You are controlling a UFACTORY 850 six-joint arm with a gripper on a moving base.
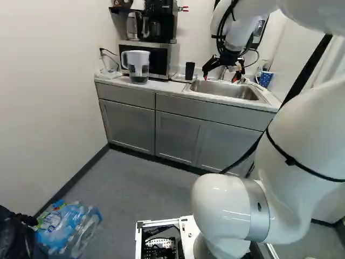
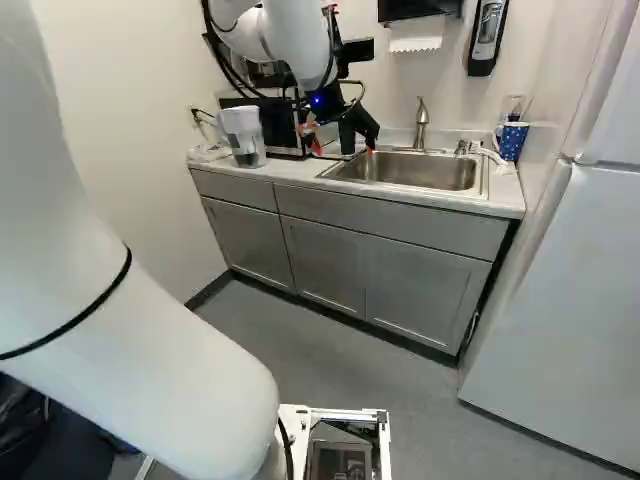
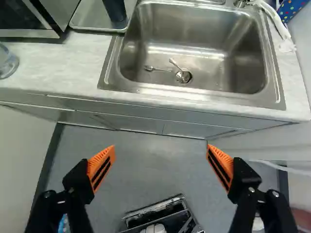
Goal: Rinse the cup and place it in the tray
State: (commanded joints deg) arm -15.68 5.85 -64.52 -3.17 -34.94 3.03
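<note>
Dark cup (image 3: 114, 10) on tray (image 3: 91, 17): likely light, stiff, slippery once wet; best gripped mid-wall. Gripper (image 3: 161, 148) fingers wide apart, holding nothing.

The white arm (image 1: 302, 156) fills the right of the left base view; its black claw (image 1: 220, 79) hangs upper right of centre, fingers (image 3: 80, 180) spread wide.

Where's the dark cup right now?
The dark cup stands upright on the metal tray; in the left base view that is just left of the sink, between it and the microwave.
</note>
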